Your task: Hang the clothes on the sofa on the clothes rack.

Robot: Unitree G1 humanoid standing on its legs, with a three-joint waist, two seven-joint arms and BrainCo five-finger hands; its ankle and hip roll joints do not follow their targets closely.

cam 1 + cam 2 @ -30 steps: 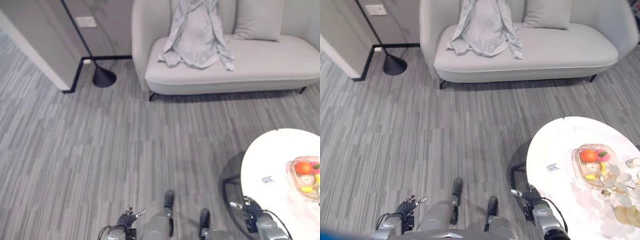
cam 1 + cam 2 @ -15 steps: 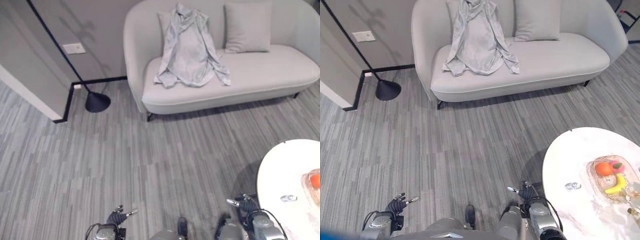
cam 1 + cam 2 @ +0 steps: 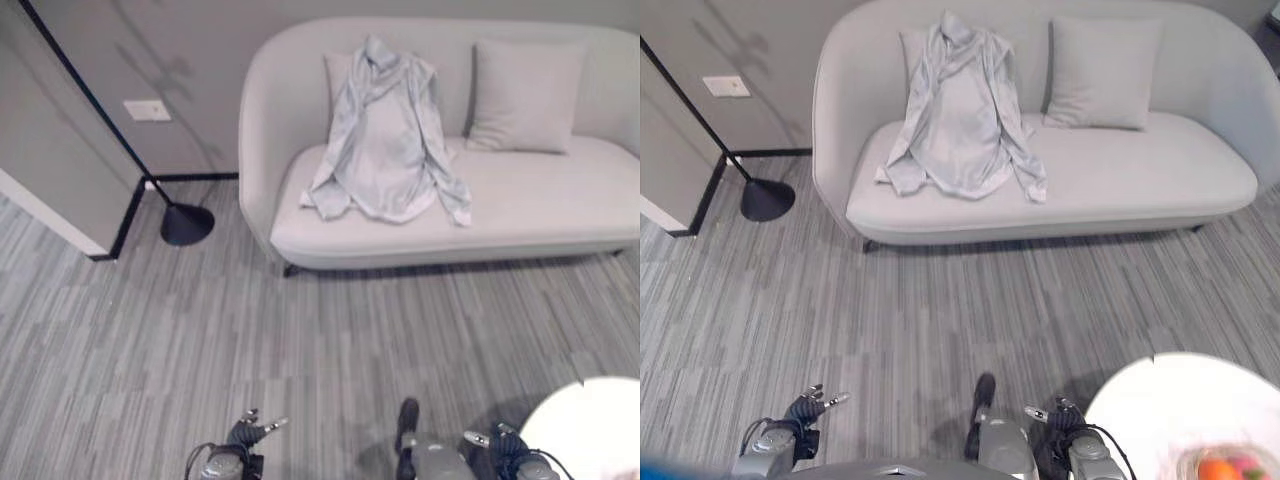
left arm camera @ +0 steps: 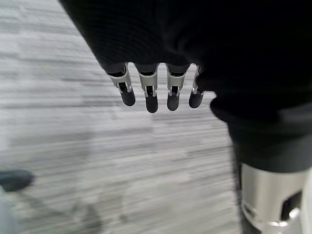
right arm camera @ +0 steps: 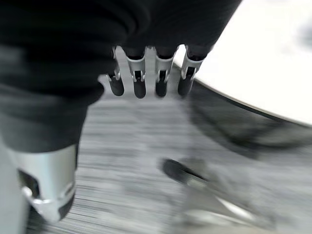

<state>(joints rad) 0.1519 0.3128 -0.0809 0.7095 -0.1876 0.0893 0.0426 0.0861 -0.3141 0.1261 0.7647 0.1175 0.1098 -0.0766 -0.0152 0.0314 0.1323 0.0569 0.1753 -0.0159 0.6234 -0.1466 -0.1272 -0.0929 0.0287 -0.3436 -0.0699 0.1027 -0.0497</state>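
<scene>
**Shirt draped on the sofa, both hands hanging empty**

The shirt (image 3: 962, 110), pale grey-blue and long-sleeved, lies spread on the left part of the sofa (image 3: 1160, 170). Its collar rests high against the backrest, its body runs down over the seat, and its hem and sleeves fan out toward the seat's front edge without hanging over it.

The sofa is the biggest thing here: light grey, with a curved back, standing against the wall at the far side of the room. Before it stretches the floor (image 3: 150, 330), covered in grey striped carpet, with a wide open strip between the sofa and the robot.

At the lower right a round white table (image 3: 1160, 400) comes into the head views. A dish of fruit (image 3: 1225, 468) sits toward its middle, partly cut off.

A square grey cushion (image 3: 1102, 72) leans upright against the backrest to the right of the shirt, just beside one sleeve. A second cushion (image 3: 338, 75) peeks out from behind the shirt's left shoulder.

To the left of the sofa, a floor lamp (image 3: 187, 223) stands on the carpet on a dark cone-shaped base, its thin black pole slanting up toward the wall corner. On the wall beside it sits a white wall plate (image 3: 147, 110).

The left hand (image 4: 151, 92) hangs low over the carpet, fingers loosely extended and grasping nothing. The right hand (image 5: 146, 80) hangs likewise beside the table's rim, fingers relaxed and empty. Both are well apart from the shirt.
</scene>
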